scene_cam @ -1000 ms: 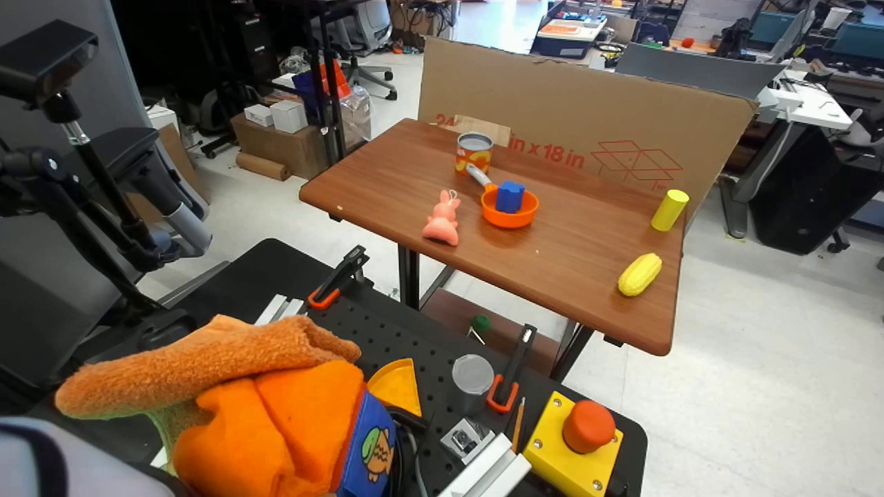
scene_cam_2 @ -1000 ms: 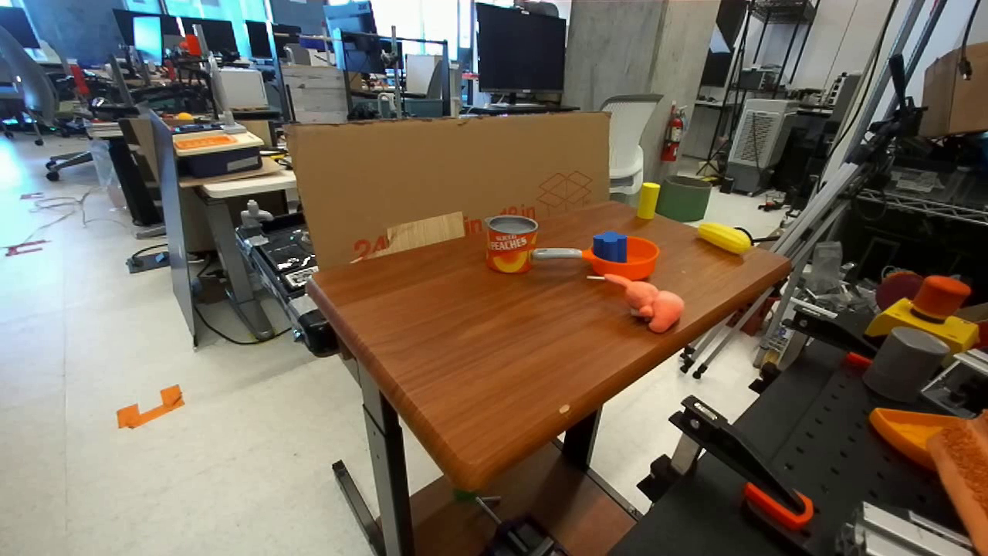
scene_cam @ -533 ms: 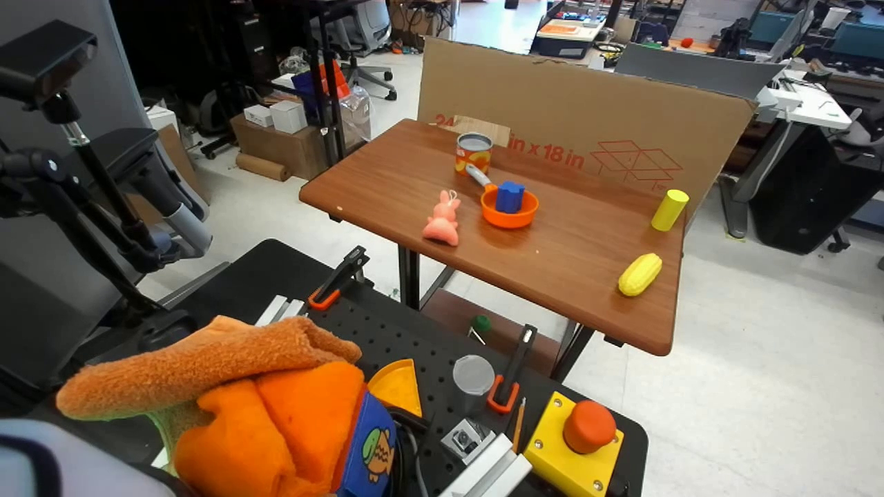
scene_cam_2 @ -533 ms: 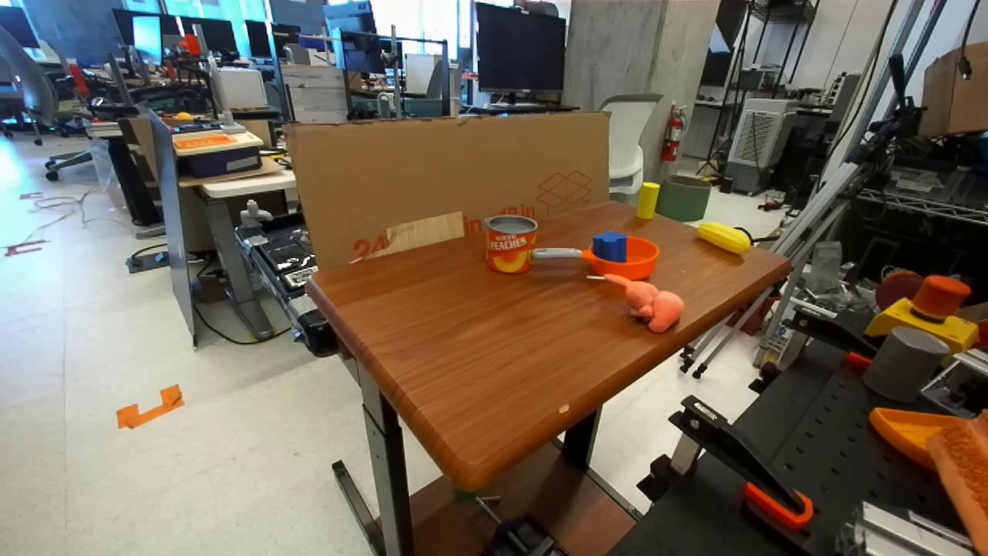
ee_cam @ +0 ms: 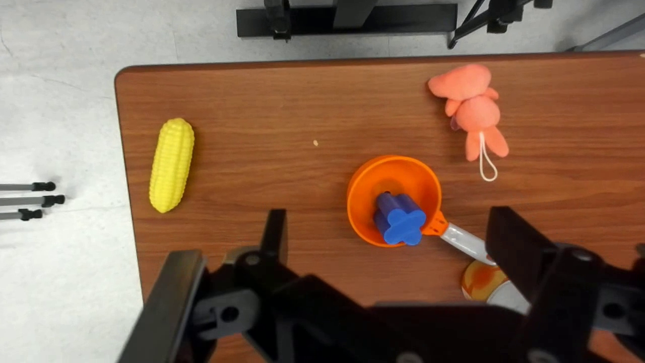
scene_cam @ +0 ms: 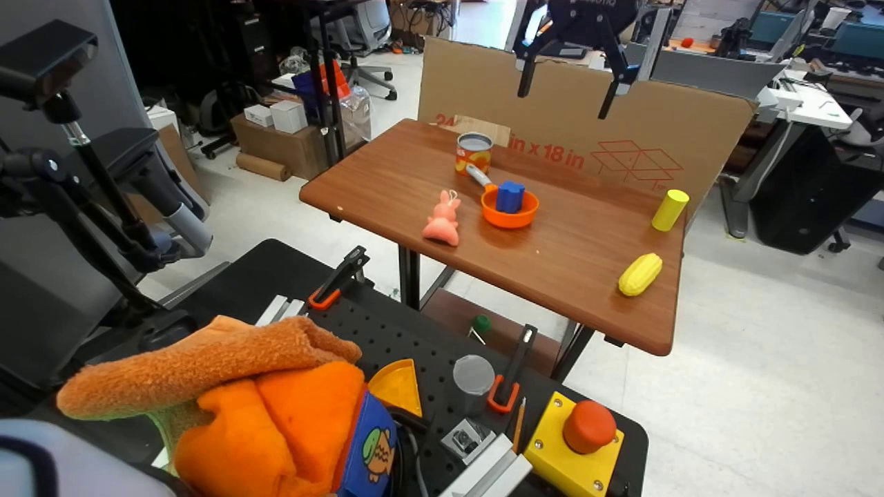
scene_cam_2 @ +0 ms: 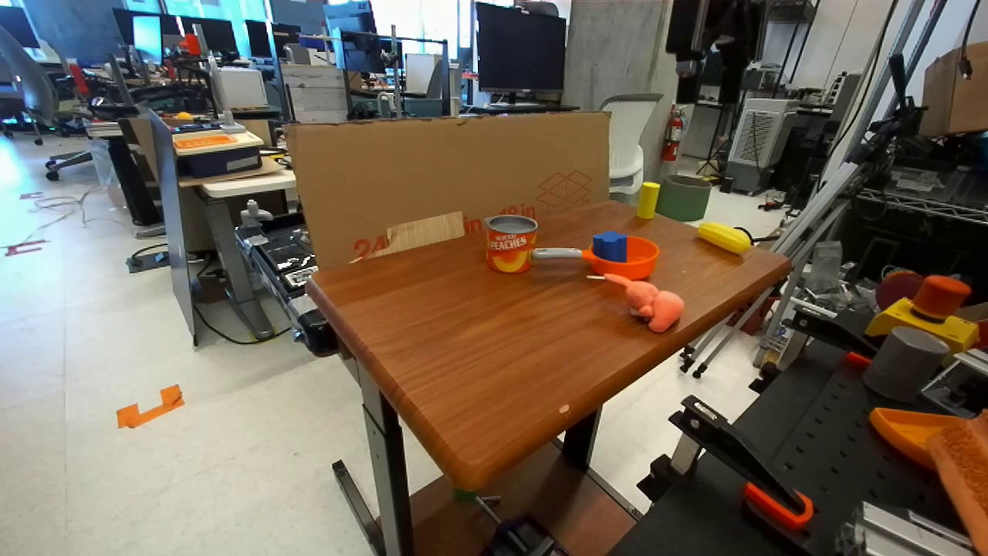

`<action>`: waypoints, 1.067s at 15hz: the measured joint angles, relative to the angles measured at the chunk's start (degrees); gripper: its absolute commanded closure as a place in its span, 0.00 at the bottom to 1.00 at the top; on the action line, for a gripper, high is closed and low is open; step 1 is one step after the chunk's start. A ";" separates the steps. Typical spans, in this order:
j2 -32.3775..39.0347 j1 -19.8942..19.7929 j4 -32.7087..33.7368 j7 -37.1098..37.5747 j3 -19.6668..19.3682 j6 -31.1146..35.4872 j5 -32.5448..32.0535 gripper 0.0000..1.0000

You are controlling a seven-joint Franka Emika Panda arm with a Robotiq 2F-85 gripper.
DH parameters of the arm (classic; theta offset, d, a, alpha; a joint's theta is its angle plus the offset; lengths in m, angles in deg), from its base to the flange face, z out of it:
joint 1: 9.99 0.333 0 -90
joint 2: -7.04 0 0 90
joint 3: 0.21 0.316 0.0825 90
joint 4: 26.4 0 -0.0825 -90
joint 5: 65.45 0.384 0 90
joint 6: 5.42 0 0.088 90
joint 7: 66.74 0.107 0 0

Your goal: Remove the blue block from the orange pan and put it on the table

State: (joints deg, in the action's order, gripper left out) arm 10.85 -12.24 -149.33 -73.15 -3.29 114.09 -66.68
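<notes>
The blue block [scene_cam: 510, 197] has a flower-shaped top and stands in the orange pan [scene_cam: 507, 219]. Both also show in an exterior view, block [scene_cam_2: 610, 247] and pan [scene_cam_2: 642, 259]. In the wrist view the block [ee_cam: 405, 228] stands off-centre in the pan [ee_cam: 359, 201], near the side of its pale handle. The pan rests on the brown table [scene_cam: 566, 255]. My gripper [scene_cam: 564, 106] is open and empty, high above the table. In the wrist view its fingers [ee_cam: 274, 234] stand wide apart, with block and pan showing below between them.
A peach can [scene_cam: 474, 159] stands by the pan's handle. A pink figure toy [scene_cam: 442, 222] lies beside the pan. A yellow corn [scene_cam: 640, 275] and a yellow cylinder [scene_cam: 669, 210] are farther along the table. A cardboard wall [scene_cam: 587, 96] runs along one edge.
My gripper has come into view at the top of both exterior views, where it was absent before. The block, the pan and the other things on the table have not moved.
</notes>
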 measured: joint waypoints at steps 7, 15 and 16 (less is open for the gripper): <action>10.39 0.00 2.15 0.10 0.55 11.23 3.68 0.00; 17.07 0.07 3.69 1.54 2.13 15.10 5.04 0.00; 17.67 0.14 3.69 1.81 2.18 15.39 5.01 0.00</action>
State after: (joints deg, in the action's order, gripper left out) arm 28.53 -12.10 -145.65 -71.35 -1.11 129.48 -61.67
